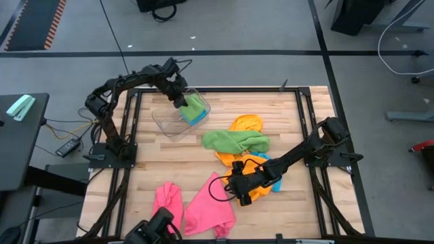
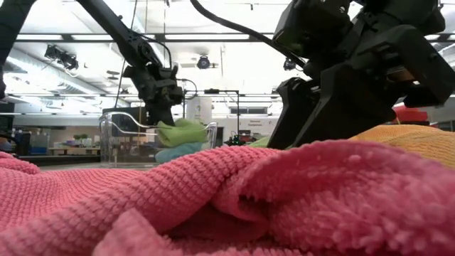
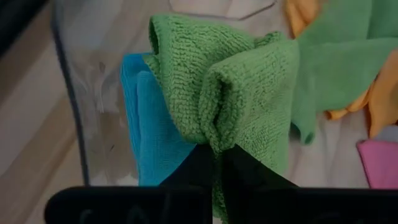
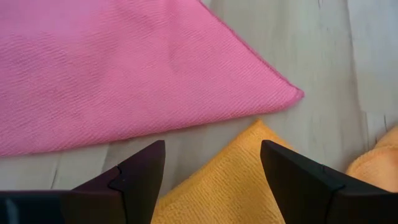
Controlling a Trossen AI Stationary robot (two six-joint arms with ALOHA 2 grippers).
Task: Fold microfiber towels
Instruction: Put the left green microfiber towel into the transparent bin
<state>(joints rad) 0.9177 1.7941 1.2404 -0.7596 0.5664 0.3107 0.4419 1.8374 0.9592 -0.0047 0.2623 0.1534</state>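
Left gripper (image 3: 217, 152) jaws clamped on folded green towel (image 3: 230, 87), over blue towel (image 3: 149, 130) in clear tub (image 1: 169, 122). Right gripper (image 4: 211, 165) jaws wide, low over orange towel (image 4: 217, 186) corner beside pink towel (image 4: 124, 68) on desk (image 1: 298, 203).

The wooden table (image 1: 291, 129) carries loose towels. A green towel (image 1: 235, 141) and orange towels (image 1: 245, 124) lie mid-table, pink towels (image 1: 210, 207) near, and a clear tub (image 1: 169, 122) far left.

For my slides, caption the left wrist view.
Left gripper shut on a folded green towel above a blue towel in the clear tub.
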